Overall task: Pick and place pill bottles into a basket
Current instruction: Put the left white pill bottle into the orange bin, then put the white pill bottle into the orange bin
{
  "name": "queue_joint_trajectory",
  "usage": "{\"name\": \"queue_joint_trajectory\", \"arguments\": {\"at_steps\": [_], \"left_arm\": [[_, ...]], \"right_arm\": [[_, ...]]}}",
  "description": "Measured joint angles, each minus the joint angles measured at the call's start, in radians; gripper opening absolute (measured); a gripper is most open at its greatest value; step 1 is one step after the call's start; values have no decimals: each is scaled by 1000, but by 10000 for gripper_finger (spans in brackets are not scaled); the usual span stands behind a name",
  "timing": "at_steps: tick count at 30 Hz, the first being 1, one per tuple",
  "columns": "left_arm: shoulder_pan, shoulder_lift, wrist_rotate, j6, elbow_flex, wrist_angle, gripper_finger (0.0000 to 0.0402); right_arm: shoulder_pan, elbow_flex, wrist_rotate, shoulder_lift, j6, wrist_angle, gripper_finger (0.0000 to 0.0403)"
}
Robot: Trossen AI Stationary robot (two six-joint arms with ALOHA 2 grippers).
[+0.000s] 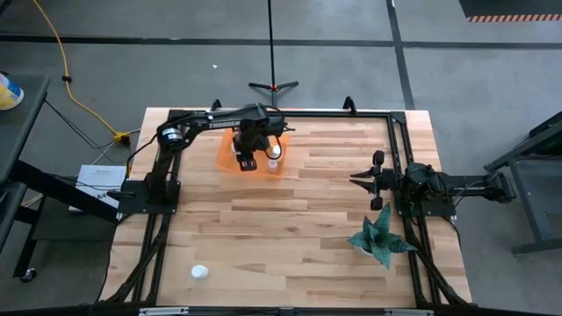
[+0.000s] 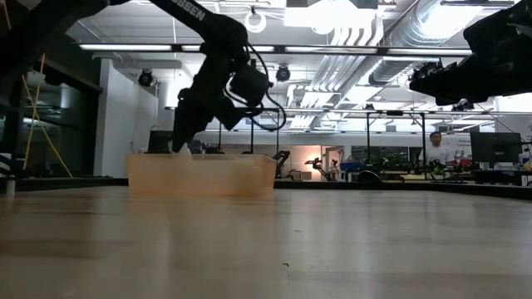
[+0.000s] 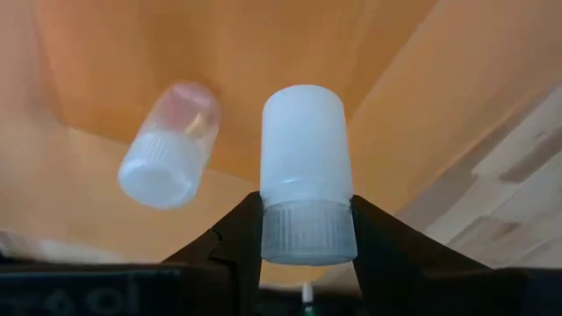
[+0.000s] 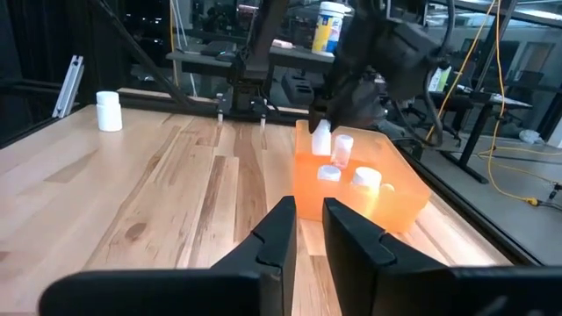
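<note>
The orange basket [image 1: 226,149] stands at the table's far left. My left gripper [image 1: 247,163] hangs over it, pointing steeply down, shut on a whitish pill bottle [image 3: 305,140]. Another bottle [image 3: 167,145] stands on the basket floor [image 3: 263,44]. The right wrist view shows three loose bottles in the basket [image 4: 386,197], among them one at the near side [image 4: 366,178]. One more bottle [image 1: 199,272] stands on the table near its front left corner. My right gripper [image 1: 358,180] waits at the table's right side, level and shut on nothing. My left gripper pinches the bottle's ribbed white cap [image 3: 307,233] between its two fingers [image 3: 241,233]. The fingers come from above, pointing steeply down. The bottle hangs below them, cap up and body down, over the basket floor.
A spiky green plant [image 1: 382,239] stands at the table's near right, just in front of my right arm. Black frame rails [image 1: 399,149] run along the table's sides and far edge. Bare wood [image 1: 290,228] fills the table's middle.
</note>
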Motion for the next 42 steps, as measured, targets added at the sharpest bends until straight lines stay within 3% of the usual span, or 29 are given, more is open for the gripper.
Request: {"name": "queue_joint_trajectory", "arguments": {"at_steps": [9,23,30,35,39,42], "left_arm": [[5,4,-36,0,-3,-42,179],[5,4,-47,7,-130,-9,184],[4,4,-49,7,-156,29,213],[4,4,-51,7,-151,13,241],[-4,-9,-126,-4,-98,-34,256],[-14,-49,-114,-12,-47,-47,260]], "right_arm": [[0,0,0,13,0,0,49],[0,0,0,20,0,0,47],[0,0,-2,20,0,0,52],[0,0,-3,20,0,0,48],[0,0,-3,20,0,0,47],[0,0,-3,20,0,0,50]]}}
